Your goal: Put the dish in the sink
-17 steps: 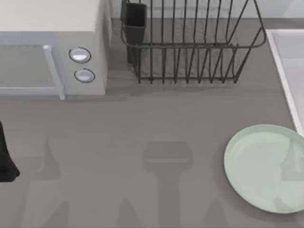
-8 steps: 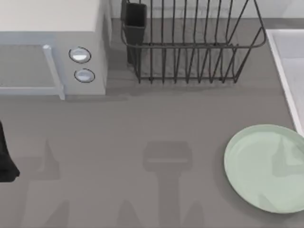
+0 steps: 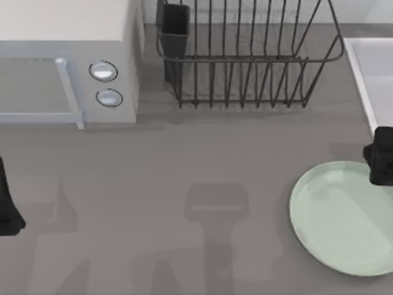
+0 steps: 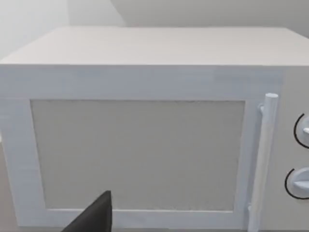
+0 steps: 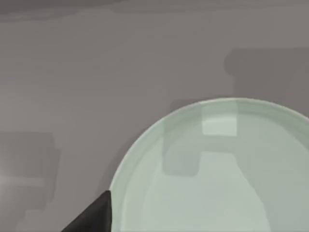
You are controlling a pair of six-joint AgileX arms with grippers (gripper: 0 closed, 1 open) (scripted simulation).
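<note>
The large, round, shallow, pale mint-green dish lies flat on the grey table at the top view's right side, near the front, and nothing lies in it; its far right edge runs out of the top view. Just beyond it, along the right edge of the table, is the light grey-white rectangular sink with a pale raised rim; the part of the basin that can be seen holds nothing, and the dish sits apart from it on the table. The right tool hangs as a dark block at the right edge of the top view, above the dish's far rim and close to the sink's near corner; whether it is released or clenched I cannot tell. In the right wrist view the dish lies below the camera with a dark fingertip of the tool beside its rim. The black wire dish rack stands at the back of the table with a dark cup-like holder at its left end; its wires carry no plates. The white microwave with two round knobs stands at the back left, door closed. The left tool sits parked at the left edge of the table, facing the microwave; its state I cannot tell either.
</note>
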